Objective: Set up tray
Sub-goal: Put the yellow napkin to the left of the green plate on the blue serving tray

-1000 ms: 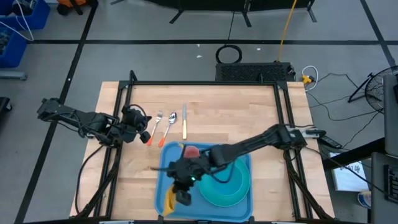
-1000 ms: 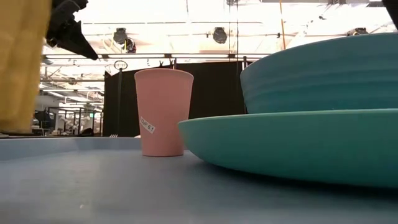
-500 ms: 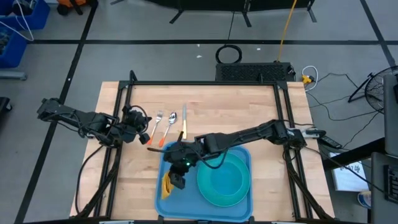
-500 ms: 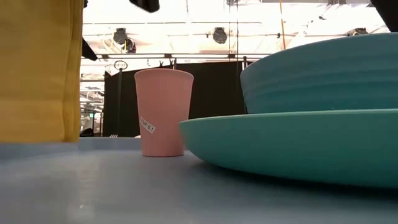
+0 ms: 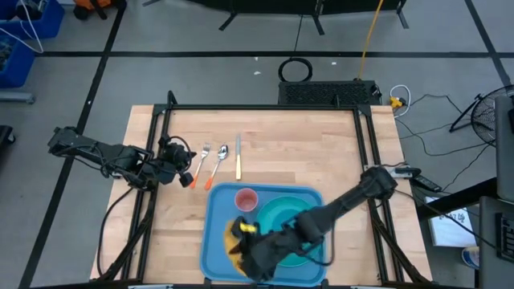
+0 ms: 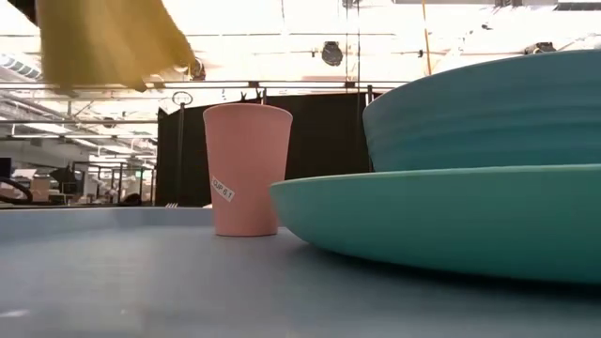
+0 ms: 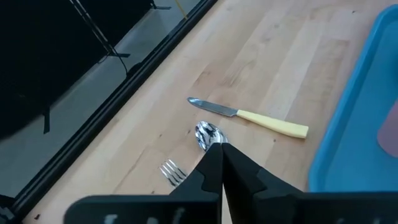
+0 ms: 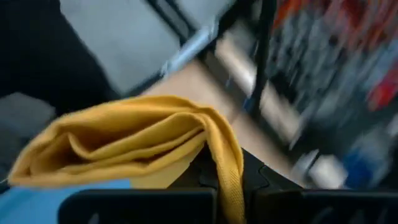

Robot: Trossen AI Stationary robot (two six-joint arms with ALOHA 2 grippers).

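Note:
The blue tray (image 5: pixel 218 210) lies at the table's near middle and carries a teal plate (image 5: pixel 283 210) with a teal bowl (image 6: pixel 488 113) on it, plus an upright pink cup (image 5: pixel 246 198). My right gripper (image 5: pixel 250 250) is over the tray's near left part, shut on the yellow-orange napkin (image 5: pixel 235 237). In the low view the napkin (image 6: pixel 113 42) hangs above the tray floor (image 6: pixel 188 282). My left gripper (image 5: pixel 189 172) waits shut by the cutlery left of the tray. My right gripper pinches the napkin at a bunched fold (image 8: pixel 217 155) with several layers. The cloth drapes across the fingers in the right wrist view. The napkin is lifted clear of the tray, and its loose end (image 6: pixel 141 70) hangs slack.
A fork (image 5: pixel 204 152), a spoon (image 5: pixel 222 152) and a yellow-handled knife (image 5: pixel 238 160) lie on the bare wood just beyond the tray's far left corner. A black frame (image 5: pixel 265 107) borders the table's sides. Open wood lies to the tray's left and far side.
My right gripper turned above the tray's left part and rose with the napkin. The napkin's lower end, which hung low above the tray floor, is now lifted higher. The arm no longer covers the pink cup.

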